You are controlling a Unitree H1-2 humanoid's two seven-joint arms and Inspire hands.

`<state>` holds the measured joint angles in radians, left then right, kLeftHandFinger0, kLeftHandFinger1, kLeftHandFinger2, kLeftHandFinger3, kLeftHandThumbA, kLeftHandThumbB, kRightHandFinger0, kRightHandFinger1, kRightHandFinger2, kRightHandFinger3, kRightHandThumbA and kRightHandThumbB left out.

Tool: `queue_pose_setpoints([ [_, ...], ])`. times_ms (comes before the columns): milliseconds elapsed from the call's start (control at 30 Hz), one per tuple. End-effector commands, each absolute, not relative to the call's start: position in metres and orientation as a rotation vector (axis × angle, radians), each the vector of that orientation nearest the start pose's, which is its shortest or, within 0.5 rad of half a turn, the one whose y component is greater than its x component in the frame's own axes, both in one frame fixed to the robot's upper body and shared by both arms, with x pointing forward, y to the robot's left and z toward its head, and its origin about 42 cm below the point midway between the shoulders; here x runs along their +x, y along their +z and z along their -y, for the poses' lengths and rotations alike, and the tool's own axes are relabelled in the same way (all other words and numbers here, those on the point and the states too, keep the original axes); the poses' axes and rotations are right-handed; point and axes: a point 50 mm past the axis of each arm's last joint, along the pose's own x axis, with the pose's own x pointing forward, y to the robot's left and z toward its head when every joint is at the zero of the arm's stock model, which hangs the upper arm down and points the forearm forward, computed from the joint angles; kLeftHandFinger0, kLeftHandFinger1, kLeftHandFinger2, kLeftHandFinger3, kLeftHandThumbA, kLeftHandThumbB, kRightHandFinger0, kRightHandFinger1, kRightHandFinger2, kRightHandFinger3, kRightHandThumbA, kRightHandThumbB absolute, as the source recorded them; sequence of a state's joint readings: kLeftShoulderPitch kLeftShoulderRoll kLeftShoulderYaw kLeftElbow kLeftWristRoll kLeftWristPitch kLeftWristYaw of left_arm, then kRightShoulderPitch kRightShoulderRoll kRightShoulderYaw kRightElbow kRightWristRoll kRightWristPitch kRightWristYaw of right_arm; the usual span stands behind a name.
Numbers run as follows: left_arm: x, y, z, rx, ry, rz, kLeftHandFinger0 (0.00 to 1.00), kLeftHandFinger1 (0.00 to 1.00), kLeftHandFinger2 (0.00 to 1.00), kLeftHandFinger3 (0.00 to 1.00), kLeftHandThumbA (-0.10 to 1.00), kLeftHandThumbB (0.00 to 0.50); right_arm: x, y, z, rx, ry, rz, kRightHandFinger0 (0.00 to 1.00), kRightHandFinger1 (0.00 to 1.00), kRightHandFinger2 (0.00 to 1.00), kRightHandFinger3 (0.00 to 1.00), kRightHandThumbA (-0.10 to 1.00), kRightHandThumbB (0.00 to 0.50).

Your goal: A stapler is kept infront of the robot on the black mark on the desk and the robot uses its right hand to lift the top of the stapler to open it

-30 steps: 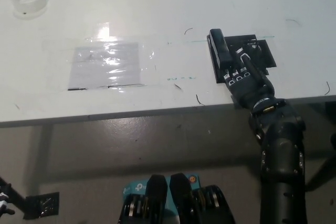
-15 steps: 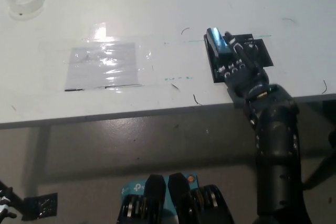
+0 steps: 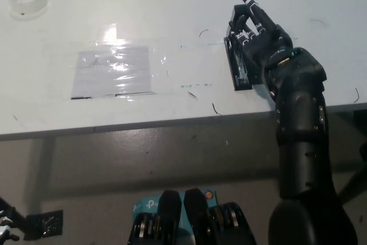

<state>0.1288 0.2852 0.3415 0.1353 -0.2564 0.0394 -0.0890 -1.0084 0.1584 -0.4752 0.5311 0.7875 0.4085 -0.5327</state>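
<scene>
Stapler (image 3: 241, 67): lying on the desk (image 3: 172, 15), lift step judged underway. Right hand (image 3: 258, 35) is set over it, fingers (image 3: 252, 5) extended beyond; grip cannot be told. Continued upward swing of the top is called for.

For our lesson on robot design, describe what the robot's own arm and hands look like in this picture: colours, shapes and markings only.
The right arm is black and glossy, built of thick rounded segments with small screws along it. Its right hand is also black, with slim jointed fingers carrying small pale marks. Of the left hand, only a sliver shows at the lower left edge, too little to describe.
</scene>
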Motion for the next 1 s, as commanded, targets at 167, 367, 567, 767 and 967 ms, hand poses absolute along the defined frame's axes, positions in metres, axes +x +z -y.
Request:
queue_pose_setpoints([
  [167,0.198,0.068,-0.416,0.021,0.325,-0.187,0.4,0.52,0.69,0.87,0.71,0.041,0.546,0.47,0.085,1.01,0.133,0.061,0.83,0.94,1.0,1.0,1.0,0.085],
  [367,0.192,0.065,-0.416,0.016,0.327,-0.209,0.4,0.51,0.68,0.85,0.7,0.048,0.569,0.445,0.081,1.027,0.05,-0.038,0.81,0.91,0.98,1.0,0.99,0.078],
  [567,0.19,0.066,-0.415,0.011,0.328,-0.211,0.39,0.51,0.68,0.85,0.68,0.049,0.585,0.453,0.074,0.989,0.044,-0.049,0.83,0.94,1.0,1.0,1.0,0.069],
  [767,0.184,0.065,-0.416,0.033,0.32,-0.223,0.43,0.52,0.7,0.87,0.7,0.024,0.589,0.436,0.069,0.913,-0.015,-0.079,0.8,0.91,1.0,1.0,0.98,0.079],
  [967,0.187,0.068,-0.416,0.041,0.323,-0.224,0.42,0.54,0.71,0.89,0.72,0.04,0.591,0.423,0.071,0.867,-0.038,-0.081,0.75,0.89,0.99,1.0,0.99,0.066],
])
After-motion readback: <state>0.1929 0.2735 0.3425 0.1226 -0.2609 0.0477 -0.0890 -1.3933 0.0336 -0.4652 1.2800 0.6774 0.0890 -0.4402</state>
